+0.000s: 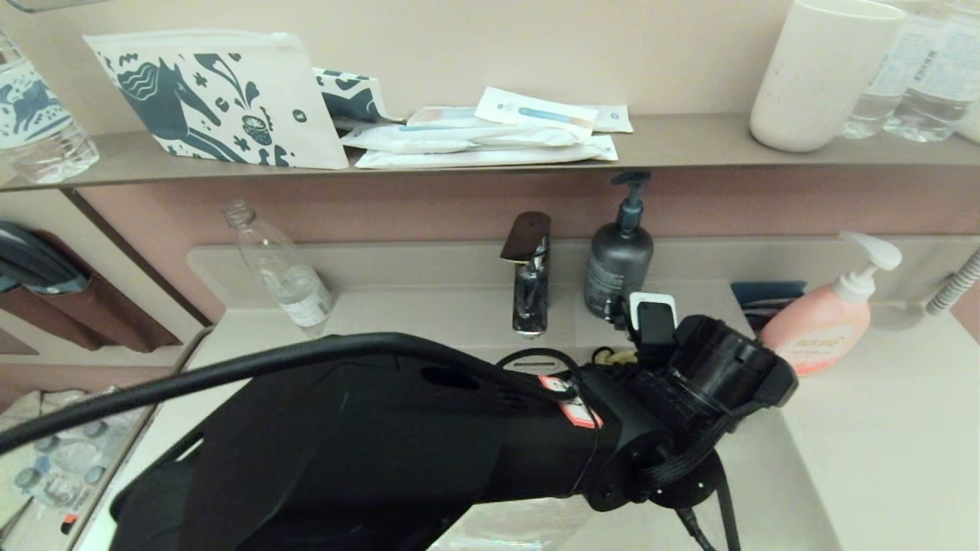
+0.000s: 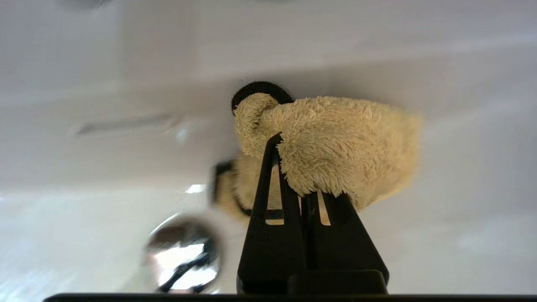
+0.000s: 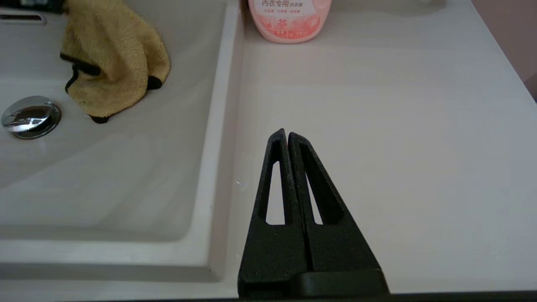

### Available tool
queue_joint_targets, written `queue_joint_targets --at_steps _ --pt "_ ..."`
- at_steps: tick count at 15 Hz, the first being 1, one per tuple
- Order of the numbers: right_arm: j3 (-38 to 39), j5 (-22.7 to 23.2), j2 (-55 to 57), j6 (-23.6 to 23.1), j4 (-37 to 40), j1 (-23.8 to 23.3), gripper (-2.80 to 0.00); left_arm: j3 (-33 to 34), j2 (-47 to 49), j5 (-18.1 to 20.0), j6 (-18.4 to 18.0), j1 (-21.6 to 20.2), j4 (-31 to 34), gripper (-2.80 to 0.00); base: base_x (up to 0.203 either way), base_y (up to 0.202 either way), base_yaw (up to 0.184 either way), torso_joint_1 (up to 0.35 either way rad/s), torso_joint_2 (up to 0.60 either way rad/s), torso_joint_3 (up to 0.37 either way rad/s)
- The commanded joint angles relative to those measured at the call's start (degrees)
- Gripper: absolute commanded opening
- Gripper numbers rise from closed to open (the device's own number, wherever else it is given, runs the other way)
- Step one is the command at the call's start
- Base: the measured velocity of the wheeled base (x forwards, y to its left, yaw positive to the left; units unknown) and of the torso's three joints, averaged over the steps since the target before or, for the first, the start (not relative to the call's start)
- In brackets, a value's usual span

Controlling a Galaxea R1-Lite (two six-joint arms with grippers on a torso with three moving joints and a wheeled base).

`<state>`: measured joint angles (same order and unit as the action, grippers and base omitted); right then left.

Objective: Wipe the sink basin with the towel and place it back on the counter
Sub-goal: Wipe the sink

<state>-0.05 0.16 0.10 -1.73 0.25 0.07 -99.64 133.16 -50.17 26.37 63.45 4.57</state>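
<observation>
Wipe step in hand. Left end effector [image 2: 293,167] down inside the sink basin [image 3: 126,167], clenched on the towel [image 2: 335,142], cloth bunched near the back wall, to the right of the overflow slot [image 2: 121,123] and the drain plug [image 3: 30,116]. Right end effector [image 3: 287,138] parked over the surface [image 3: 377,126], fingers pressed together, holding nothing, pink soap bottle [image 3: 289,21] beyond it. Next, by judgement: press cloth flat on the basin floor, sweep past the plug without snagging the loop, then lift out to the surface.
</observation>
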Motion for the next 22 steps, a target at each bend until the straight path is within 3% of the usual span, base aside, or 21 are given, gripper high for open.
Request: queue_joint_targets --at_steps 1,3,9,22 --pt "0.0 0.0 0.0 -0.1 0.0 0.0 -2.80 6.6 -3.7 -0.3 2.0 -1.1 -0.2 -2.80 0.000 0.000 0.000 0.000 0.00 0.000" --pt "0.0 0.0 0.0 0.0 0.0 0.0 -2.80 10.7 -5.2 -1.0 4.2 -2.3 -1.1 -2.80 0.000 0.000 0.000 0.000 0.00 0.000" --pt "0.0 0.0 0.0 0.0 0.0 0.0 -2.80 16.5 -7.7 -4.2 4.2 -5.4 -5.2 -2.80 0.000 0.000 0.000 0.000 0.00 0.000" --pt "0.0 0.0 0.0 0.0 0.0 0.0 -2.80 29.9 -15.3 -4.2 3.6 -9.0 -9.1 -2.80 0.000 0.000 0.000 0.000 0.00 0.000"
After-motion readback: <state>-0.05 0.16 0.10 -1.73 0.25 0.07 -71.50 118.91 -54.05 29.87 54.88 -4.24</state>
